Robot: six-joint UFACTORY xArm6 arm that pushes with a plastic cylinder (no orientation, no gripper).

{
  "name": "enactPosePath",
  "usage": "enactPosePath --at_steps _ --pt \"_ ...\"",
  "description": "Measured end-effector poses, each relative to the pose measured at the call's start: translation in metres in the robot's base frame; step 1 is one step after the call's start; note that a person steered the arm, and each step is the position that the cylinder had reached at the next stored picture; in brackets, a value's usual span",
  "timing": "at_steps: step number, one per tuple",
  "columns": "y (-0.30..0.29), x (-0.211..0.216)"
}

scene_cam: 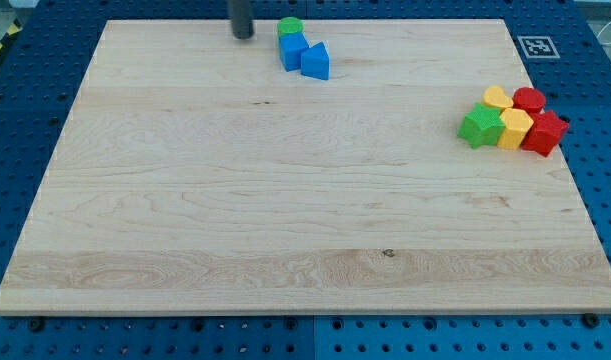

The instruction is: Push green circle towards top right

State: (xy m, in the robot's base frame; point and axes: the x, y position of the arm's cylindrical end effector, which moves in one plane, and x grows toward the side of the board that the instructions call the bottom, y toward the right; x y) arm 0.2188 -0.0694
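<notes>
The green circle (290, 27) lies near the top edge of the wooden board (285, 200), a little left of centre. It touches a blue block (293, 50) just below it, and a blue triangular block (315, 62) sits right of that one. My tip (243, 35) is at the view's top, a short way left of the green circle and apart from it.
A cluster sits at the right edge: a green star-shaped block (478, 128), two yellow blocks (498, 98) (515, 127) and two red blocks (530, 99) (544, 133). A marker tag (536, 46) is at the board's top right corner.
</notes>
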Motion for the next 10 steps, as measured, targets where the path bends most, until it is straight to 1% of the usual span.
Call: enactPosePath --at_steps 1,2,3,4,5,6,7,9,10 --pt "0.03 0.0" --pt "0.041 0.011" --pt "0.068 0.013" --pt "0.115 0.015" --pt "0.153 0.035" --pt "0.159 0.073" --pt "0.167 0.062" --pt "0.227 0.041" --pt "0.248 0.013"
